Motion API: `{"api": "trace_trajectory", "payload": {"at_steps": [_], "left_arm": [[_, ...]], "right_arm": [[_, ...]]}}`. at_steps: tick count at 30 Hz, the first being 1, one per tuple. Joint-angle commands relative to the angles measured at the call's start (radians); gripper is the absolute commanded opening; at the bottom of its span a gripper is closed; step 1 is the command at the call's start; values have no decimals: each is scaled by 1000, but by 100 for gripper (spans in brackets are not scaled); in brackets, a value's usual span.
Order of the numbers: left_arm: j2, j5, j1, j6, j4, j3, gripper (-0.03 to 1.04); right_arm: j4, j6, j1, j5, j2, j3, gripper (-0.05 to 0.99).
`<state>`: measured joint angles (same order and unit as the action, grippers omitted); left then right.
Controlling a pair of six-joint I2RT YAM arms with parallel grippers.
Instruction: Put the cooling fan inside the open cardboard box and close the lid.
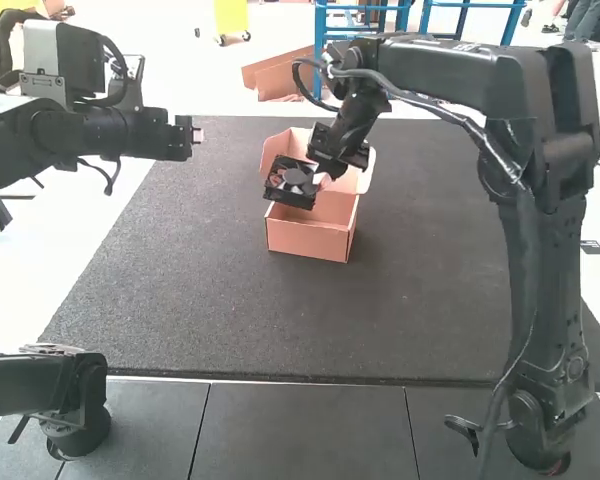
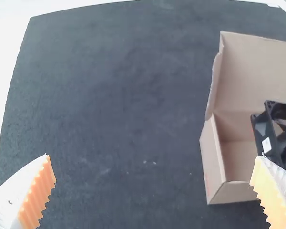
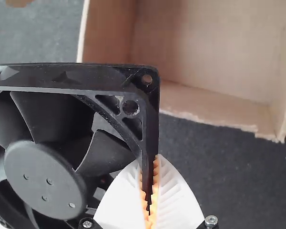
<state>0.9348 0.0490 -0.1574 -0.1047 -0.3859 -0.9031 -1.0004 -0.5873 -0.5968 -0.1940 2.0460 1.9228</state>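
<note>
The square black cooling fan (image 3: 62,157) is moulded plastic, smooth with a dull satin sheen. The open brown cardboard box (image 1: 310,232) is matt, one inner edge ragged and fibrous. The black table mat (image 1: 230,300) looks matt and finely grainy. The left gripper (image 2: 152,191) has ribbed white plastic fingers (image 2: 9,205) with matt orange serrated pads (image 2: 35,191).

In your right wrist view the cooling fan (image 3: 62,143) runs off two edges, leaving you one frame corner and the whole hub. The frame also covers part of the right gripper (image 3: 150,193) where it pinches. The cardboard box (image 3: 205,57) is cropped there too. From the high view, the gripper and fan hide part of the box's back wall and part of its opening, and the front wall hides its floor. In your left wrist view, the edge cuts off both box and fan, and an orange pad (image 2: 271,195) covers part of the fan.
</note>
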Motion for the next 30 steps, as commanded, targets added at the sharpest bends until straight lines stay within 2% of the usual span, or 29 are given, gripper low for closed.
{"api": "trace_trajectory", "payload": {"at_steps": [1, 7, 26, 28, 30], "left_arm": [[-19, -3, 1, 11, -4, -46, 97], [-19, -5, -1, 14, -10, -57, 97], [-17, -5, -1, 17, 24, -51, 97], [-14, -5, -1, 17, 39, -49, 97], [-7, -8, -1, 16, 53, -49, 97]], "right_arm": [[3, -3, 46, 53, 17, 76, 0], [28, 23, 65, 122, 68, 76, 0], [31, 55, 60, 110, 197, 74, 0], [40, 73, 65, 84, 204, 76, 14], [59, 75, 68, 22, 204, 77, 29]]}}
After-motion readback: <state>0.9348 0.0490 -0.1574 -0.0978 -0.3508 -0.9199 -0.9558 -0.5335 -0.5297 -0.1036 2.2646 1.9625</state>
